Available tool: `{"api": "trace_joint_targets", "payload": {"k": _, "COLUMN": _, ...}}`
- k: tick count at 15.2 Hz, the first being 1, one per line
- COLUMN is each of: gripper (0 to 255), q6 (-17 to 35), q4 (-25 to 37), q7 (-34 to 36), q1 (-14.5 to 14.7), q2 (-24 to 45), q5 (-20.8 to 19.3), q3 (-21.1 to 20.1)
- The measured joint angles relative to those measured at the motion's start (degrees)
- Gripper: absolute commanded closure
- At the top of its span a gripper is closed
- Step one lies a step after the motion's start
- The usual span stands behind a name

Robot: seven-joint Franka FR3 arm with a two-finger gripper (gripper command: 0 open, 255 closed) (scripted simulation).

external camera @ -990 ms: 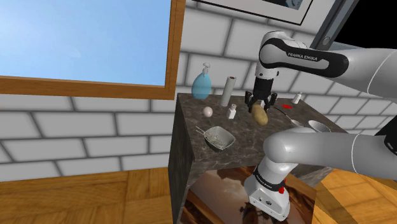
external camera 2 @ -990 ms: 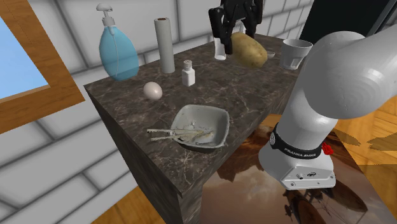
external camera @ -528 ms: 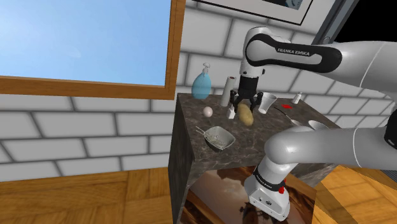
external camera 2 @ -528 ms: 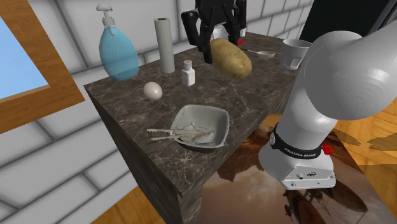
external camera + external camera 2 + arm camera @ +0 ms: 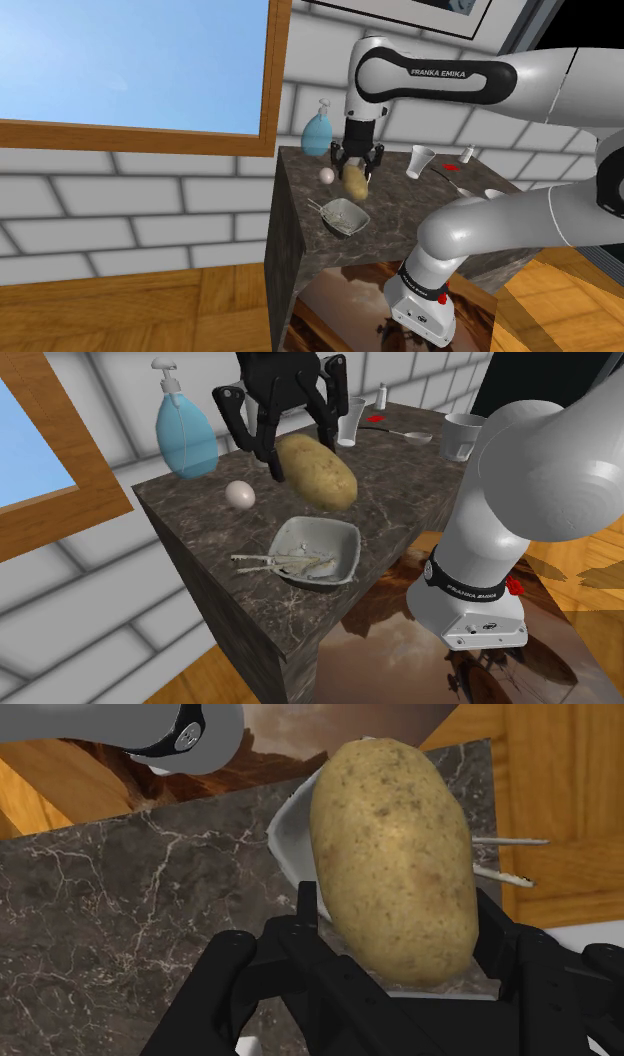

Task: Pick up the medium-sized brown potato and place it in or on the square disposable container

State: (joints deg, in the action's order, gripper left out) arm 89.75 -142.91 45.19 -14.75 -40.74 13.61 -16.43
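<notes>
gripper [image 5: 300, 452]: clamped on the potato, carrying it in the air
potato [image 5: 318, 472]: brown, off the marbled counter [image 5: 190, 517], 12 o'clock of the container
container [image 5: 347, 552]: square, pale, thin sticks inside
done: pick-up
left: probably a short carry, lower, release

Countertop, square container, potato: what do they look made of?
Countertop: dark stone, likely marble, going by the white veining. Square container: plain pale grey, matte; the material cannot be told. Potato: tan, speckled, matte skin, as on a real one.
</notes>
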Motion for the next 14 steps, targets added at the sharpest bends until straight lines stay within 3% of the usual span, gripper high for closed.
{"api": "trace_joint_targets", "payload": {"k": 14, "gripper": 255, "q6": 10.8, "q4": -7.8, "q7": 0.0, "q1": 0.5, "q2": 3.0, "q5": 2.0, "q3": -2.7}}
